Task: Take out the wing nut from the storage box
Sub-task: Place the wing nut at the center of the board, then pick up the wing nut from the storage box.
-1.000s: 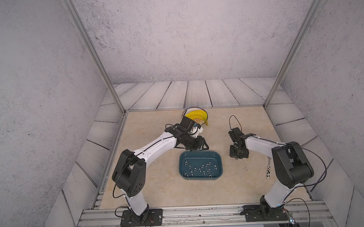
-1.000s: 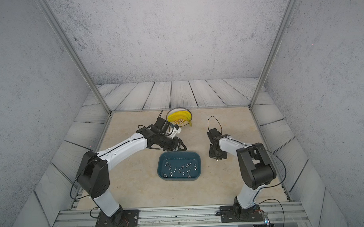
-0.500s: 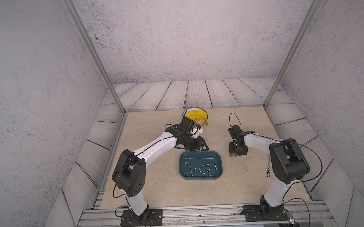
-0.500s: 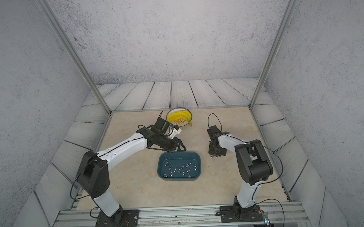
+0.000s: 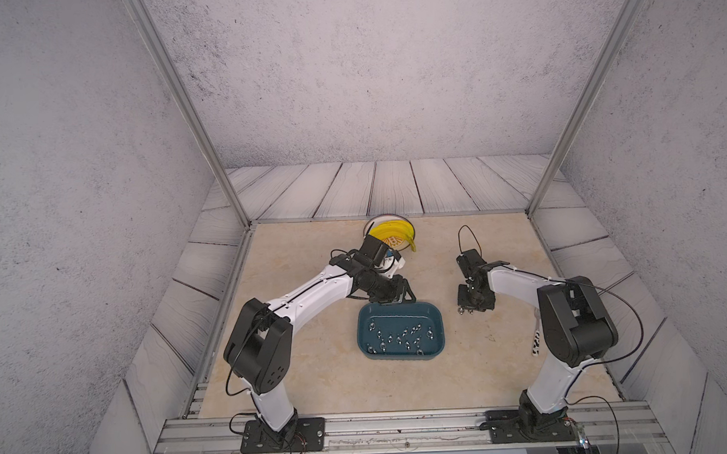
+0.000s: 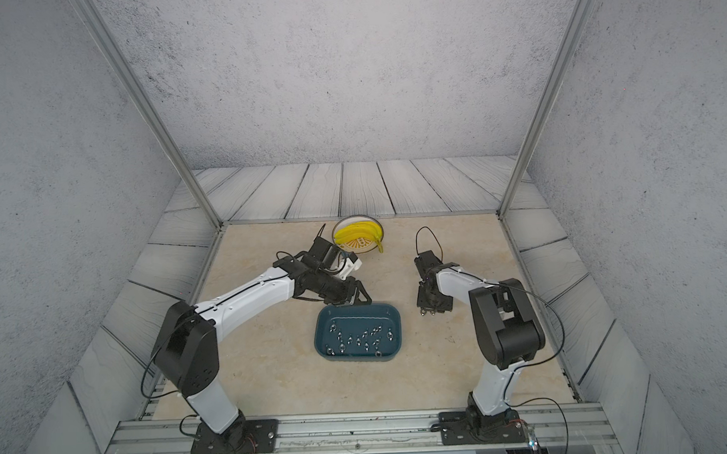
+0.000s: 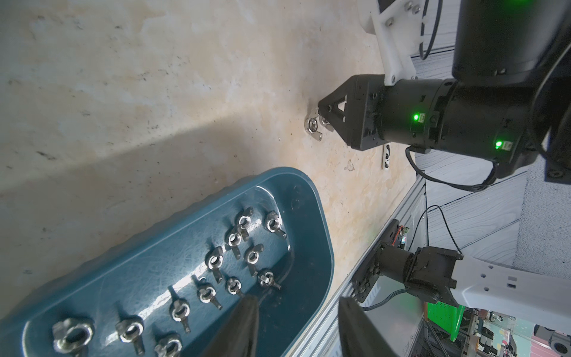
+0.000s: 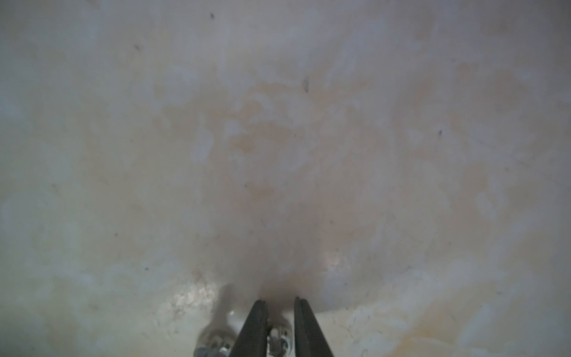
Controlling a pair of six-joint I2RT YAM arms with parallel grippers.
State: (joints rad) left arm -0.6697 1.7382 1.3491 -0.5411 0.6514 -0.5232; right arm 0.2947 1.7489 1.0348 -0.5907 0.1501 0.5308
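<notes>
The teal storage box [image 5: 436, 322] lies mid-table in both top views, with several wing nuts [image 7: 234, 238] on its floor. My left gripper [image 7: 296, 327] hangs open over the box's far rim [image 6: 348, 306], with nothing between its fingers. To the right of the box, my right gripper [image 8: 279, 327] points down at the table. Its fingers stand slightly apart, open, with one wing nut [image 8: 278, 340] between them on the surface. A second wing nut [image 7: 312, 125] lies on the table just beside the fingertips.
A white-and-yellow plate with bananas [image 5: 391, 235] stands behind the left wrist. A small white spotted strip [image 5: 536, 342] lies near the right arm's elbow. The aluminium rail [image 5: 402, 426] runs along the table's front edge.
My right gripper's jaws have parted slightly around the wing nut at the table surface, and the right elbow has shifted. The left arm has not moved.
</notes>
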